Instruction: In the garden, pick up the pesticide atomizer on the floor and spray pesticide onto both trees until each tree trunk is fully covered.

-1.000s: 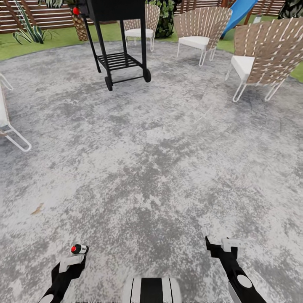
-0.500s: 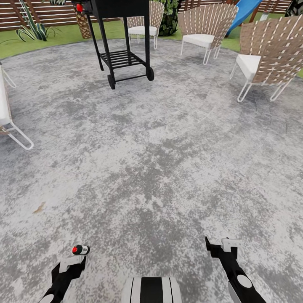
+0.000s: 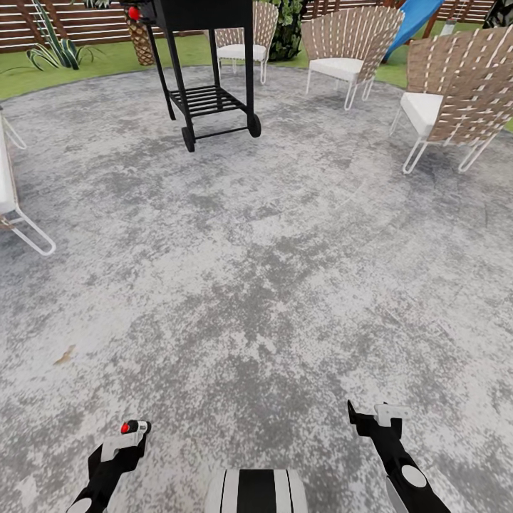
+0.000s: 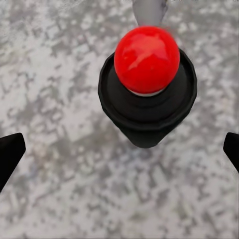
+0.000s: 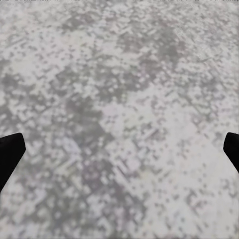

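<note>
Your left gripper (image 4: 119, 144) hangs spread wide over the pesticide atomizer (image 4: 147, 84); it's at seven o'clock. Your right gripper (image 5: 119, 144) gapes over bare paving (image 3: 271, 285).

Head view: taken from high up, pitched forward and down across mottled grey paving (image 3: 271, 285), chairs (image 3: 342, 43) and fence (image 3: 64, 21) far off. Left wrist view: aimed straight down, very close over the atomizer (image 4: 147, 84). Right wrist view: aimed down at bare paving, close. The paving is shared by all three.
</note>
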Robot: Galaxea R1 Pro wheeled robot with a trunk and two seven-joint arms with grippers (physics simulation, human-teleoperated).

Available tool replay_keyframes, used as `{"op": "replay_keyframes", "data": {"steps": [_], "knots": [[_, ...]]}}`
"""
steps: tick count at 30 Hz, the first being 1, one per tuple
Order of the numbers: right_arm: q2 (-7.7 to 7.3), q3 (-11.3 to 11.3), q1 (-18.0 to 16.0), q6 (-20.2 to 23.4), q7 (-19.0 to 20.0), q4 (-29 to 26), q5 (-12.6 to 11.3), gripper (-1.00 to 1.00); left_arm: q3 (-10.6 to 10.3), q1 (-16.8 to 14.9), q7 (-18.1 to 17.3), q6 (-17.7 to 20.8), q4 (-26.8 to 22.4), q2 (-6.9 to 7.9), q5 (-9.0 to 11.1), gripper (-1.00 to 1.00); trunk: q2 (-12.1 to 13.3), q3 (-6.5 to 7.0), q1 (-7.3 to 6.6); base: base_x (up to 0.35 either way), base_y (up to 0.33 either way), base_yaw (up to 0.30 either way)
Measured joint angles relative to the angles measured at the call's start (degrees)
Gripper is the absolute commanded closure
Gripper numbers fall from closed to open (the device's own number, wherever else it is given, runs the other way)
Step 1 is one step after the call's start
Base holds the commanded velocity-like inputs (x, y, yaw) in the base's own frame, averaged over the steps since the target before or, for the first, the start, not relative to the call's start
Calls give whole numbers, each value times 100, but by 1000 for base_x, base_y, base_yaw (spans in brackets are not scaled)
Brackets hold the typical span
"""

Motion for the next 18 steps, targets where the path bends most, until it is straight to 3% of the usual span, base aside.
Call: {"op": "replay_keyframes", "data": {"steps": [18], "knots": [[1, 0, 0, 0, 0, 0, -1, -100, -2, 0, 0, 0, 0, -9, 0, -100, 0, 0, 0, 35, 0, 0]]}}
